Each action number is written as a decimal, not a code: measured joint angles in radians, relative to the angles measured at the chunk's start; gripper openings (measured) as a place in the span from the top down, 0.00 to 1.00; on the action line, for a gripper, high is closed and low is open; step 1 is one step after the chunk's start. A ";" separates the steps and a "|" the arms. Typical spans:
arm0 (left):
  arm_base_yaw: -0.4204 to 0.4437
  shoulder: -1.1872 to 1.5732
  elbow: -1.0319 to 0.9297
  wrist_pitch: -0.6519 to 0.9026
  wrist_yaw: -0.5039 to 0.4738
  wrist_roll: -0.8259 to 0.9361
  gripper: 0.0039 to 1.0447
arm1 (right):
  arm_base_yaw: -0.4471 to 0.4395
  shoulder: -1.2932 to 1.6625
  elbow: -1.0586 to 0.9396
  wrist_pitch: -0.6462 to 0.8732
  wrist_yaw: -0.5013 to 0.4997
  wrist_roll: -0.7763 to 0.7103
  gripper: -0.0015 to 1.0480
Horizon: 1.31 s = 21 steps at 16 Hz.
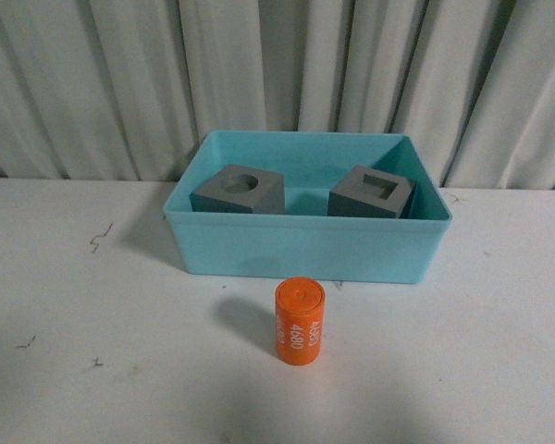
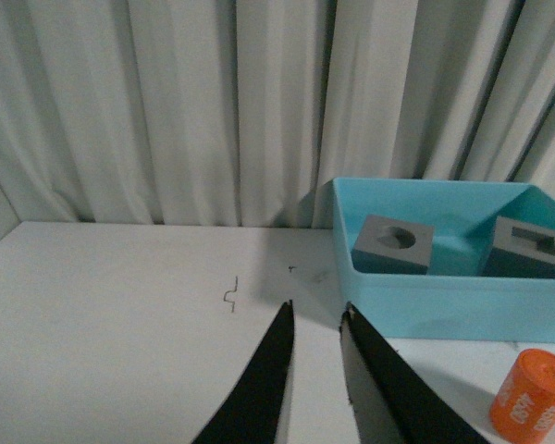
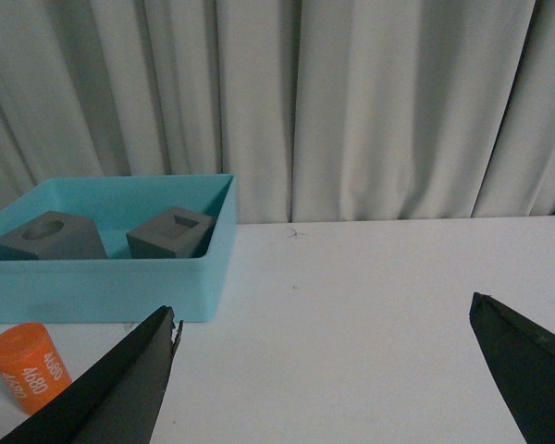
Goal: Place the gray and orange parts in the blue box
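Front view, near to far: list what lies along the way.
orange cylinder → blue box front wall → inside it, side by side, round-recess cube and square-recess cube → curtain

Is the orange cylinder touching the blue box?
Apart. The left wrist view shows bare table between the orange cylinder and the blue box.
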 joint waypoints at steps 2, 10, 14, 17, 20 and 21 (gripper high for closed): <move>0.051 -0.056 -0.021 -0.037 0.047 0.003 0.98 | 0.000 0.000 0.000 0.000 0.000 0.000 0.06; 0.226 -0.226 -0.070 -0.137 0.233 0.006 0.99 | 0.000 0.000 0.000 0.000 0.000 0.000 0.06; 0.229 -0.286 -0.070 -0.197 0.232 0.006 0.99 | 0.000 0.000 0.000 0.000 0.000 0.000 0.06; 0.229 -0.447 -0.064 -0.366 0.229 0.007 0.99 | 0.000 0.000 0.000 0.001 -0.001 0.000 0.06; 0.230 -0.448 -0.069 -0.370 0.233 0.007 0.99 | 0.000 0.000 0.000 0.001 0.000 0.000 0.06; 0.230 -0.448 -0.069 -0.369 0.232 0.007 0.99 | 0.000 0.000 0.000 0.000 0.000 0.000 0.06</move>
